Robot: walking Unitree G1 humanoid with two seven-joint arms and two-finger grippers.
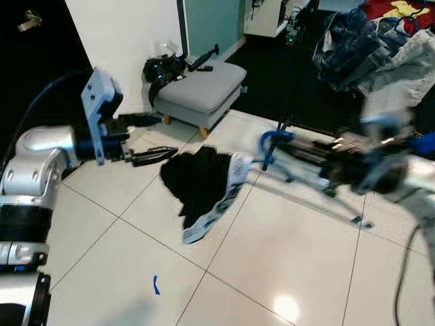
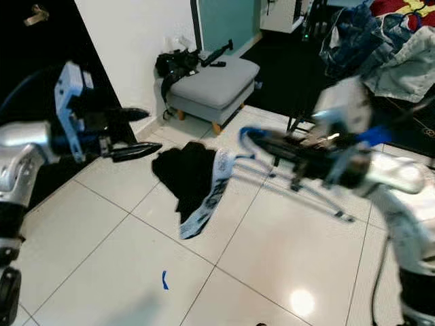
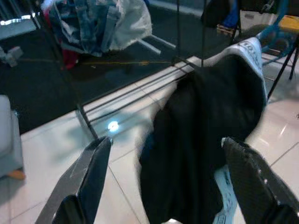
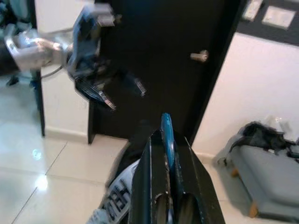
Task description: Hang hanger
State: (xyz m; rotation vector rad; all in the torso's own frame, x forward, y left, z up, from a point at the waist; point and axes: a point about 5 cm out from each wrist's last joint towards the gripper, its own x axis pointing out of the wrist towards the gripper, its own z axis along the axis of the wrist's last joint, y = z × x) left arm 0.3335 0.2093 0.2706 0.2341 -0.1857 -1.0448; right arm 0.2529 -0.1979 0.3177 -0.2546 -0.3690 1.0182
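A blue hanger carries a black garment with a white lettered band, and it hangs in the air above the tiled floor. My right gripper is shut on the hanger's blue hook, reaching in from the right, blurred. My left gripper stands open just left of the garment, its two black fingers spread with the garment straight ahead between them. A black metal clothes rack stands behind the garment on the right.
A grey footstool with dark gear on it stands ahead by the white wall. A heap of jeans and clothes lies at the upper right. A black door is at my left. A blue tape mark lies on the floor.
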